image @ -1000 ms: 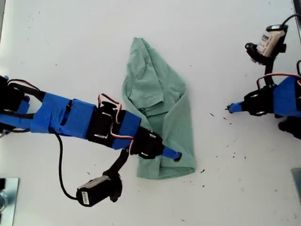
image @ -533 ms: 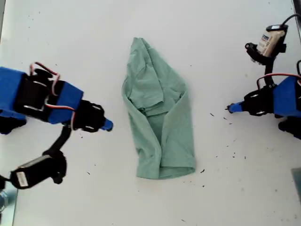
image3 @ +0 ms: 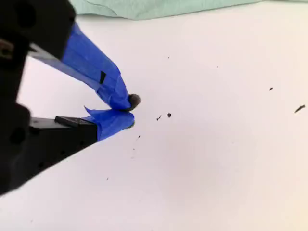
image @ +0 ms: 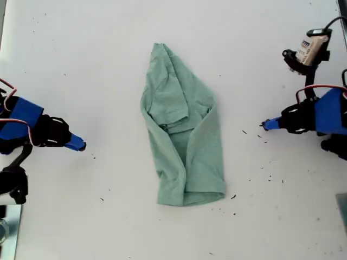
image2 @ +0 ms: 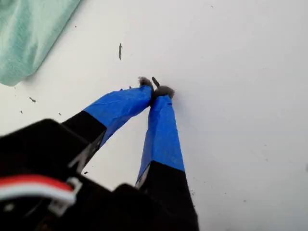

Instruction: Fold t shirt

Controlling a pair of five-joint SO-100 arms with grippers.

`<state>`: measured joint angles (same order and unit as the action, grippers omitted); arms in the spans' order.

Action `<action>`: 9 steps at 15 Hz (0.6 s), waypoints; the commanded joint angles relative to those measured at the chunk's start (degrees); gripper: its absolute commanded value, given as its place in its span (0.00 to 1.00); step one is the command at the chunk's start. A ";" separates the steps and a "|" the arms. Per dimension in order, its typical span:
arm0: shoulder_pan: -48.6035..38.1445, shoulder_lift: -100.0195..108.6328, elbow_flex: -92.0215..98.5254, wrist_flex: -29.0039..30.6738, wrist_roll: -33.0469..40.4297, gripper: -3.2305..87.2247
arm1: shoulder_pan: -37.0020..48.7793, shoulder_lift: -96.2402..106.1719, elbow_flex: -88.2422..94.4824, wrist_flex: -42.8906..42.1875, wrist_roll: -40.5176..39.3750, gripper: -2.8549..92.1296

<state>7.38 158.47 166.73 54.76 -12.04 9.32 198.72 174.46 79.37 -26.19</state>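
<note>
The pale green t shirt (image: 184, 141) lies folded into a long narrow shape in the middle of the white table (image: 81, 65). My first gripper (image: 80, 145) is at the exterior view's left, well clear of the shirt. Its blue-taped jaws are shut on nothing (image2: 155, 91), and a corner of the shirt (image2: 29, 33) shows beyond them. My second gripper (image: 264, 125) is at the exterior view's right, a short way from the shirt's edge. It is also shut and empty (image3: 129, 111), with the shirt's edge (image3: 159, 7) ahead of it.
Dark specks (image: 268, 176) dot the table on the exterior view's right. The second arm's camera module (image: 310, 49) sits at that view's upper right. A metallic object (image: 8, 227) shows at its lower left corner.
The first arm has pulled back from the shirt's lower end to the exterior view's left edge. The shirt and the second arm have stayed still.
</note>
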 commanded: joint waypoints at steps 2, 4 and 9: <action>0.44 -29.88 -35.24 6.50 2.46 0.04 | -5.27 -13.36 -15.56 -1.49 2.37 0.06; 2.20 -48.60 -61.17 8.79 7.65 0.27 | -10.11 -39.46 -40.34 -2.02 1.41 0.14; 4.39 -81.39 -100.81 11.95 15.21 0.30 | -18.63 -78.49 -78.31 0.09 2.72 0.30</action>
<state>10.55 82.00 76.20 66.09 2.20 -7.21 126.30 105.12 79.10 -24.52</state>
